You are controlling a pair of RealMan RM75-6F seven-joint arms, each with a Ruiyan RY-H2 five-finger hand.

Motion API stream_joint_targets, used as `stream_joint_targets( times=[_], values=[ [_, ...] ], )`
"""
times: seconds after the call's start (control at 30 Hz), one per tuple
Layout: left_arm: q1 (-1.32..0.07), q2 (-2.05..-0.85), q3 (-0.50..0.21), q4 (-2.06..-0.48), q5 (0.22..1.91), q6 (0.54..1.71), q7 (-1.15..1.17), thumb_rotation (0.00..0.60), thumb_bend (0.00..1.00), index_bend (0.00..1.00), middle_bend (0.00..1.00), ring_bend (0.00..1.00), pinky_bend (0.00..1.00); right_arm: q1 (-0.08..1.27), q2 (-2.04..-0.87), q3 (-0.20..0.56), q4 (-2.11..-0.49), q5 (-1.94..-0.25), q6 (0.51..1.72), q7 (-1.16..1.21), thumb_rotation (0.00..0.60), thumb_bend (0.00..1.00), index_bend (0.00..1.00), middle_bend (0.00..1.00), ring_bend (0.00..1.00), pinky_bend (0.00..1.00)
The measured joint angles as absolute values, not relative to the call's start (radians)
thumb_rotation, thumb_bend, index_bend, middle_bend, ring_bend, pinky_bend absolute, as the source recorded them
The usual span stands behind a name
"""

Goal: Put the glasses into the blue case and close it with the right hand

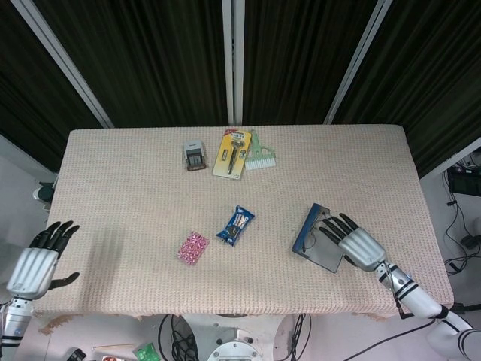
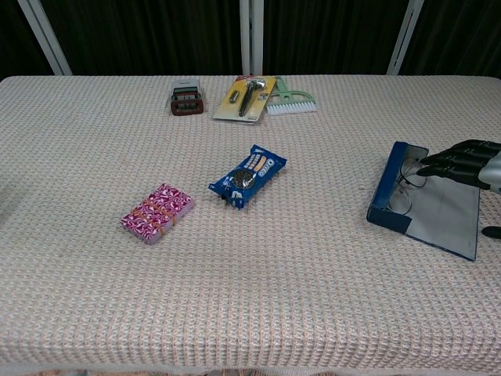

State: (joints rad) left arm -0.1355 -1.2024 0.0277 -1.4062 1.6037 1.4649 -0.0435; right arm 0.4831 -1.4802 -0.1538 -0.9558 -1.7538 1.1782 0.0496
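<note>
The blue case lies open on the table's right side, its grey lid flat beside it. Thin wire-framed glasses rest inside the case against its blue wall. My right hand hovers over the lid's right part, fingers spread and pointing toward the glasses, holding nothing. My left hand hangs off the table's left front corner, fingers apart and empty; the chest view does not show it.
A blue cookie packet and a pink patterned box lie mid-table. At the back stand a small stamp-like block, a yellow carded tool and a green brush.
</note>
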Motion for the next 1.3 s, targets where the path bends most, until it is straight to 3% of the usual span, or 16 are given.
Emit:
stream_joint_targets(
  times=[0.2,0.43,0.87,1.13,1.3],
  values=[
    [-0.134,-1.201,0.028,-1.404,1.601,1.465,-0.047,0.598,0.00,0.11,0.08,0.07,0.19,0.493,-1.496,-0.147,-0.958,-1.751,1.166,0.047,0.600,0.14,0.02,0.00,0.00,0.00],
    [-0.133,-1.205,0.028,-1.394,1.600,1.465,-0.056,0.599,0.00,0.11,0.08,0.07,0.19,0.490,-1.536,-0.139,-0.933,-1.756,1.202,0.077,0.600,0.18,0.13,0.00,0.00,0.00],
    [-0.126,-1.210,0.029,-1.376,1.596,1.470,-0.070,0.599,0.00,0.11,0.08,0.07,0.19,0.485,-1.663,-0.100,-0.821,-1.733,1.248,0.172,0.600,0.44,0.23,0.00,0.00,0.00],
    [-0.128,-1.214,0.028,-1.369,1.593,1.463,-0.076,0.599,0.00,0.11,0.08,0.07,0.19,0.496,-1.698,-0.080,-0.807,-1.702,1.212,0.166,0.600,0.45,0.30,0.00,0.00,0.00],
    [-0.127,-1.218,0.029,-1.359,1.589,1.460,-0.083,0.598,0.00,0.11,0.08,0.07,0.19,0.505,-1.718,-0.062,-0.800,-1.690,1.211,0.154,0.600,0.44,0.44,0.00,0.00,0.00]
  ],
)
